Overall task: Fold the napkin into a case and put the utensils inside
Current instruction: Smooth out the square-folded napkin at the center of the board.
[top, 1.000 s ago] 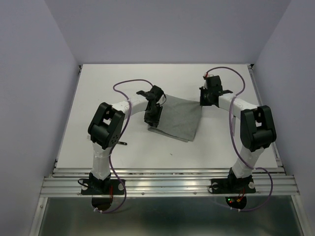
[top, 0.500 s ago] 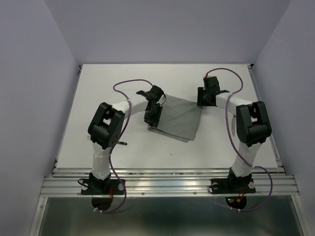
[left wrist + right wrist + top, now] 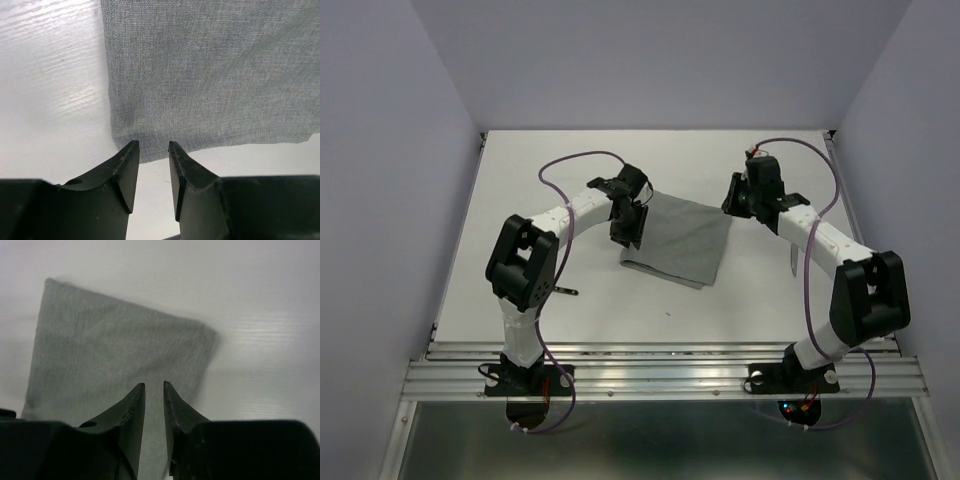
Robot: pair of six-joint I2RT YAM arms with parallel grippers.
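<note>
Napkin (image 3: pixel 680 240): grey cloth, lying flat and folded on the table (image 3: pixel 520 200), between the two arms.
Handling: probably light, soft and limp; best to pinch an edge or corner, through all layers.
Left gripper (image 3: pixel 152 145): jaws a little apart, empty, at a corner on the napkin's left edge.
Right gripper (image 3: pixel 154 386): jaws narrowly apart, empty, over the far right part.

Left fingers (image 3: pixel 125 170), right fingers (image 3: pixel 131 415) slightly apart

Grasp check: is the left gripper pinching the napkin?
No, the left gripper has its jaws apart, and the napkin lies flat at its tips.
</note>
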